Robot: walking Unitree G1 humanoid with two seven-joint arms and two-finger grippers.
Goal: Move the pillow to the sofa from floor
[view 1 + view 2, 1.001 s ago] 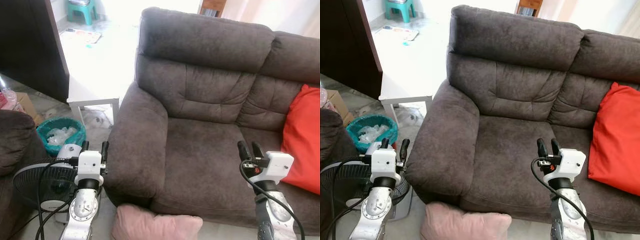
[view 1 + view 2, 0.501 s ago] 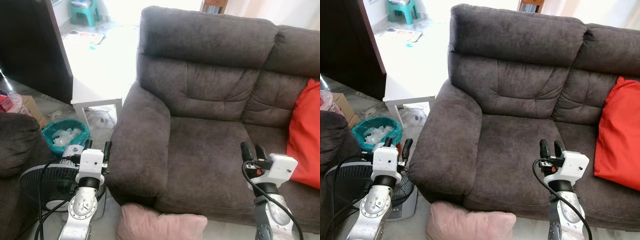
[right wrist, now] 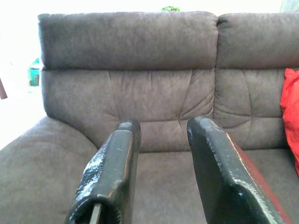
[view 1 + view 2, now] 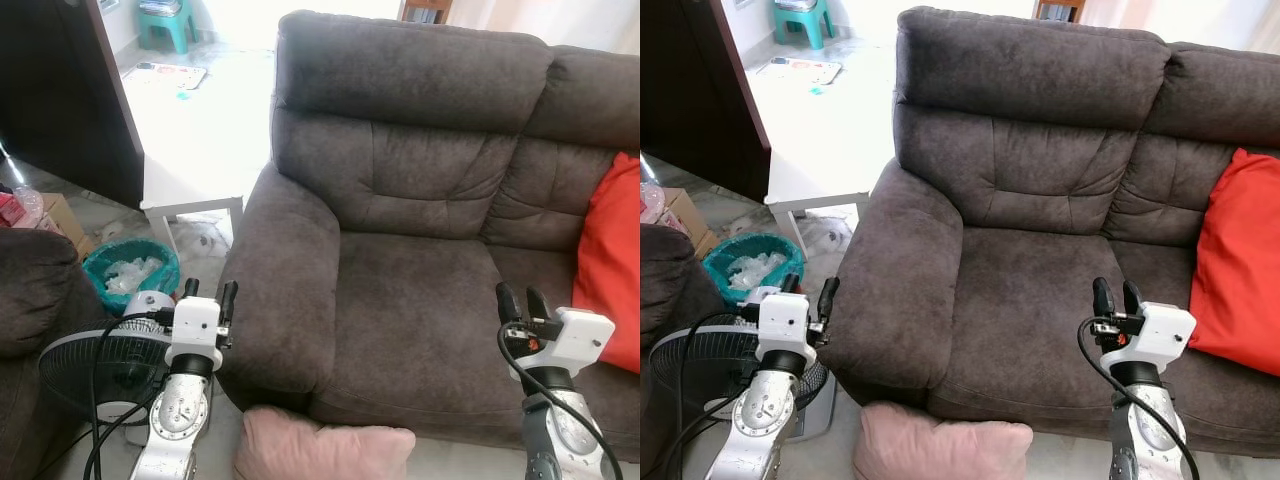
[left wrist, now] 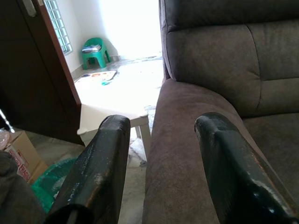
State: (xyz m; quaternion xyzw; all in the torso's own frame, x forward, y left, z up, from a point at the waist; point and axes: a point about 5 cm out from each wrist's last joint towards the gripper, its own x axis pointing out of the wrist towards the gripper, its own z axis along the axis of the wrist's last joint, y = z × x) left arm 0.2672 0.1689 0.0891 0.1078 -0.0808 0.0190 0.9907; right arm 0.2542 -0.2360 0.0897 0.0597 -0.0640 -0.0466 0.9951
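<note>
A pale pink pillow point(image 4: 320, 448) lies on the floor against the front of the dark brown sofa point(image 4: 420, 300), below its left armrest point(image 4: 285, 285). My left gripper point(image 4: 209, 293) hangs open beside that armrest, above and left of the pillow, holding nothing. In the left wrist view its fingers point(image 5: 100, 163) frame the armrest point(image 5: 187, 140). My right gripper point(image 4: 522, 302) is open over the front of the seat cushion, right of the pillow. Its wrist view looks between two fingers point(image 3: 117, 168) at the sofa back point(image 3: 140, 70).
A red cushion point(image 4: 610, 265) leans at the sofa's right end. A black floor fan point(image 4: 95, 370) with cables stands left of my left arm. Behind it are a teal basket point(image 4: 130, 275), a white low table point(image 4: 195, 165), a brown armchair point(image 4: 30, 300) and a dark door point(image 4: 60, 90).
The camera has shifted slightly. Both grippers sit a little further right in the picture than before, still open. The pillow lies where it was.
</note>
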